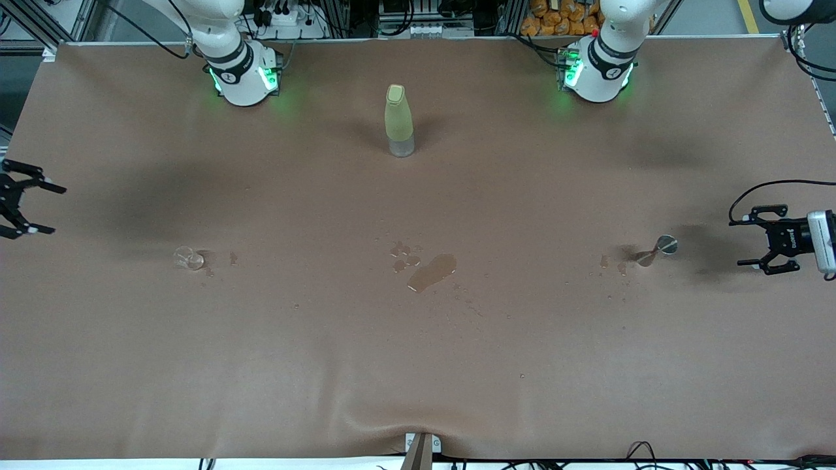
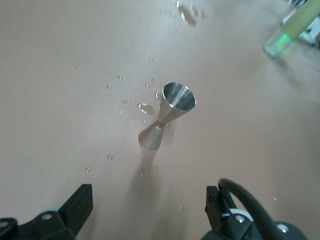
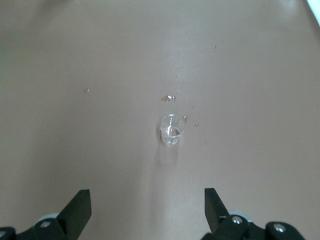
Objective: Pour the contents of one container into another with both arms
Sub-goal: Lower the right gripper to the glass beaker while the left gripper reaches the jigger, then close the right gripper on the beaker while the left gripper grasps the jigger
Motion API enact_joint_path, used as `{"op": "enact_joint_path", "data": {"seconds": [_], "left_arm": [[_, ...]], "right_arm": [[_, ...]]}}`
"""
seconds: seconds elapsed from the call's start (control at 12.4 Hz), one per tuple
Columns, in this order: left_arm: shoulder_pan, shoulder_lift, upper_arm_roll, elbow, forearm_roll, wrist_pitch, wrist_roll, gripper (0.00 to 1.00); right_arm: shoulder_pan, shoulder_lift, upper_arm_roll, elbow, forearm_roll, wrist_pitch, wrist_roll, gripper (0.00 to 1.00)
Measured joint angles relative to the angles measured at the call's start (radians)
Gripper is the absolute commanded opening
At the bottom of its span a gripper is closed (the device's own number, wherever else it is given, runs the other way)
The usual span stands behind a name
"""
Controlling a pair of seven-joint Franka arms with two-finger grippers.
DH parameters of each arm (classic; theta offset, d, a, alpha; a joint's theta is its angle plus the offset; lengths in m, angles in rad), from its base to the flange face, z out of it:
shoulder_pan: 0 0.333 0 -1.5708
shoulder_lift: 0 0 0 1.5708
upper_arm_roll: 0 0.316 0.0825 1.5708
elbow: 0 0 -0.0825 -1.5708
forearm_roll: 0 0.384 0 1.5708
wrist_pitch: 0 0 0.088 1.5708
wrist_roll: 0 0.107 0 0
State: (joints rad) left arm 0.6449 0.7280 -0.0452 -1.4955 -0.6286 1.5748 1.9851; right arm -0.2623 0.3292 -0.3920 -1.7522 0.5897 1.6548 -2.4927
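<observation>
The tiny clear glass cup [image 1: 189,258] [image 3: 170,130] stands on the brown table toward the right arm's end. My right gripper [image 1: 55,209] [image 3: 147,202] hovers by that end's table edge, open and empty, well apart from the cup and facing it. The grey metal cone-shaped cup [image 1: 656,248] [image 2: 167,115] stands on its narrow foot toward the left arm's end. My left gripper [image 1: 739,243] [image 2: 149,205] hangs open and empty beside it, a short way off toward that table end, with its fingers pointing at it.
A tall pale yellow-green bottle [image 1: 399,121] [image 2: 290,32] stands mid-table, farther from the front camera than both cups. A wet puddle [image 1: 431,272] with droplets lies at the table's middle. Small drops also ring each cup.
</observation>
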Motion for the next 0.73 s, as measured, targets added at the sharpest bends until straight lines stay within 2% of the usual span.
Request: {"op": "enact_joint_path", "data": {"seconds": [0.4, 0.73], "left_arm": [[0.01, 0.069, -0.016, 0.0, -0.047, -0.051, 0.045, 1.0], [-0.003, 0.102, -0.03, -0.01, -0.099, -0.056, 0.077, 1.0]], "right_arm": [[0.0, 0.172, -0.026, -0.001, 0.175, -0.064, -0.157, 1.0], [-0.01, 0.283, -0.042, 0.0, 0.27, -0.121, -0.236, 1.0]]}}
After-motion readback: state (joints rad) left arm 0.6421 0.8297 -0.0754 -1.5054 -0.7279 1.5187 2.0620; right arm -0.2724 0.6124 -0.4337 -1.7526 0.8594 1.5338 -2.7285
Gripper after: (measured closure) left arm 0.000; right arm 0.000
